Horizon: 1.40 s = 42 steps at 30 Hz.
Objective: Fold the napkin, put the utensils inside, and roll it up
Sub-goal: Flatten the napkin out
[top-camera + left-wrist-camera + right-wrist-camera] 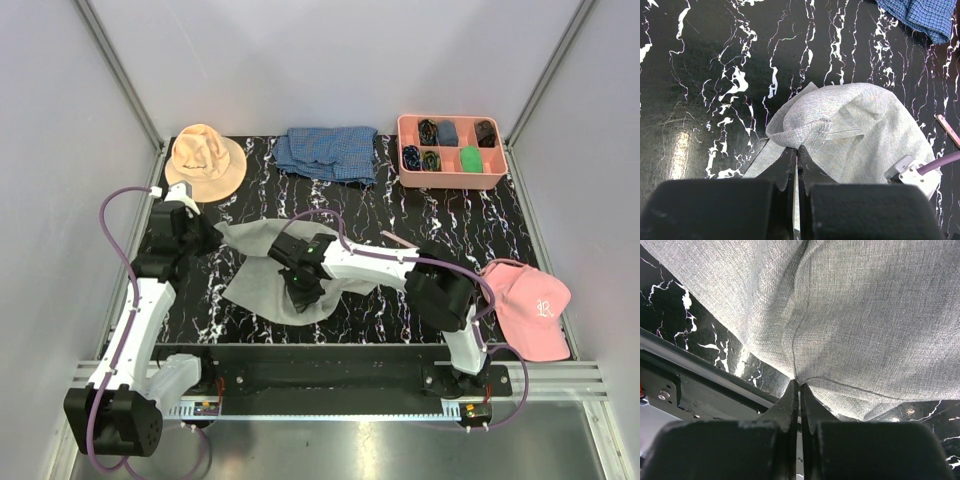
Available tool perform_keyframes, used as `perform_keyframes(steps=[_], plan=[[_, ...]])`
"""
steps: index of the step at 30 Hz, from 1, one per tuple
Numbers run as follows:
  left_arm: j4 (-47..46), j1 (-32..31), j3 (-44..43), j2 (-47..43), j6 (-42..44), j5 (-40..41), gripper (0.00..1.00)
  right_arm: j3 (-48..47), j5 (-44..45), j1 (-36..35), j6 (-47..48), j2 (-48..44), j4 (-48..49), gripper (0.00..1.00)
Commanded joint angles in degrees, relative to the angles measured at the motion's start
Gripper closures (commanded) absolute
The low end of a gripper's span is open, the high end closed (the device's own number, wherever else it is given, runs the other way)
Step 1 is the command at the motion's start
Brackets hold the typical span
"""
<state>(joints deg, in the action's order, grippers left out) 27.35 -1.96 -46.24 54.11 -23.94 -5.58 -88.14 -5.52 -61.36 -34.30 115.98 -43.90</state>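
Right gripper (799,386), closest to the table's (480,230) front edge: fingers pressed together, nipping a fold of the napkin (255,270). In the right wrist view the grey cloth lies mostly flat around the pinch. Left gripper (796,150), a little farther back on the left: jaws likewise closed, pinching the napkin's left corner, with the cloth bunched just beyond the tips. The napkin lies crumpled at mid-table, left of centre, strung between the two grippers. Pink cap (525,305) sits at the right edge, well apart from the cloth. Far row, left to right: orange bucket hat (205,160), blue checked cloth (328,152) in a heap, pink tray (450,181). The tray is divided into compartments. Most hold small dark items too small to tell, and one near its right end holds a green piece (470,158). Only the top view takes in the tray, the hat and the cap. The left wrist view shows one pale pink utensil (948,131) handle lying on the table just right of the napkin, which the top view gives only as a faint sliver. The right wrist view shows the weave and a hem seam running into the pinch.
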Motion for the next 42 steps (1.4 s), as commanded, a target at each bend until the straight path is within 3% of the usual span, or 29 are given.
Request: perform_keyframes(steps=[1,12,20,27,33,39,42], plan=[[-2.0,0.3,0.2,-0.6,0.2,-0.8,1.00,0.6,4.0,-0.3,0.5,-5.8,1.3,1.00],[0.0,0.3,-7.8,-2.2,-0.6,4.8,1.00,-1.2,25.4,6.4,8.9,-27.0,-6.0,1.00],[5.3,0.3,-23.3,-6.5,1.7,12.4,1.00,-7.0,40.7,6.7,20.8,-41.1,-5.1,1.00],[13.1,0.3,-39.8,-9.0,6.1,13.5,1.00,-9.7,43.8,6.7,31.7,-52.9,2.1,1.00],[20.2,0.3,-57.6,-8.9,8.4,13.5,1.00,-15.9,42.3,6.7,38.3,-56.6,3.7,1.00],[25.0,0.3,-67.9,-8.4,8.7,11.1,1.00,-21.5,38.3,6.6,40.1,-57.5,3.2,1.00],[25.4,0.3,-66.8,-8.3,7.7,8.8,1.00,-22.9,37.0,6.7,40.3,-56.1,2.9,1.00]])
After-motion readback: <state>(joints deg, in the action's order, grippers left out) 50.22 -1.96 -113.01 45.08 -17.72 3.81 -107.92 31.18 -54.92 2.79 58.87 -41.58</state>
